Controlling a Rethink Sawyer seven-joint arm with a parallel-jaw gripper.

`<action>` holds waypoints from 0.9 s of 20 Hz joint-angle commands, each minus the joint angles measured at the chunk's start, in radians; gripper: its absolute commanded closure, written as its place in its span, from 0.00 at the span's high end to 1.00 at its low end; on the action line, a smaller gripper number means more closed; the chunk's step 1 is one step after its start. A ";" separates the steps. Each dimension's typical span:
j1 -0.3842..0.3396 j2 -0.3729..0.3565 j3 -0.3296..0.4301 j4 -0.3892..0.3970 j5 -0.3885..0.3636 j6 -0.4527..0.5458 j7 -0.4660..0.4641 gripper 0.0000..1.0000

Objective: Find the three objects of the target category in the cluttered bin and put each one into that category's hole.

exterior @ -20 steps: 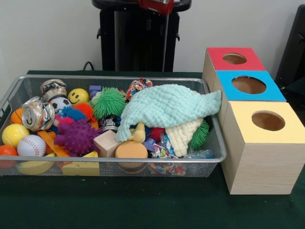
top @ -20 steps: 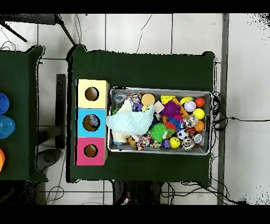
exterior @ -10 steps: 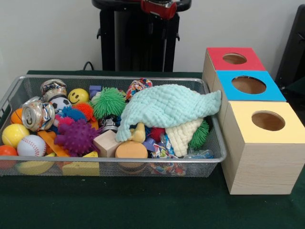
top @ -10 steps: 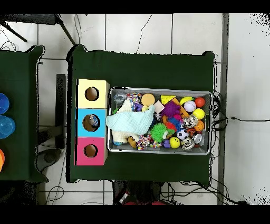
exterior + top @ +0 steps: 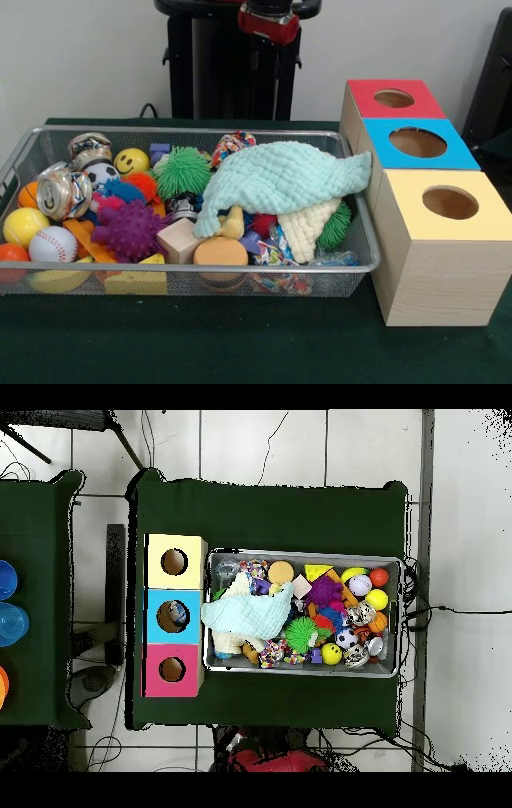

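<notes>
Fingers are hidden from us; we are seeing only the red arm (image 5: 269, 22) hanging high behind the bin (image 5: 364, 240), whose toys are lying under the mint cloth (image 5: 280, 178).

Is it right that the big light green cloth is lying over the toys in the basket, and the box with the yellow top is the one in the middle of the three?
Not quite. The cloth does lie over the toys in the basket, but the middle box is the blue-topped one. The yellow-topped box sits at one end of the row, as the front view shows.
</notes>
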 commanded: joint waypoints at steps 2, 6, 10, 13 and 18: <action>-0.014 0.031 0.111 -0.189 0.090 0.090 0.028 1.00; -0.016 0.022 0.123 -0.195 0.117 0.121 0.026 1.00; -0.001 0.021 0.122 -0.206 0.137 0.132 0.029 1.00; 0.010 0.027 0.124 -0.216 0.152 0.137 0.028 1.00; 0.038 0.049 0.123 -0.246 0.175 0.144 0.028 1.00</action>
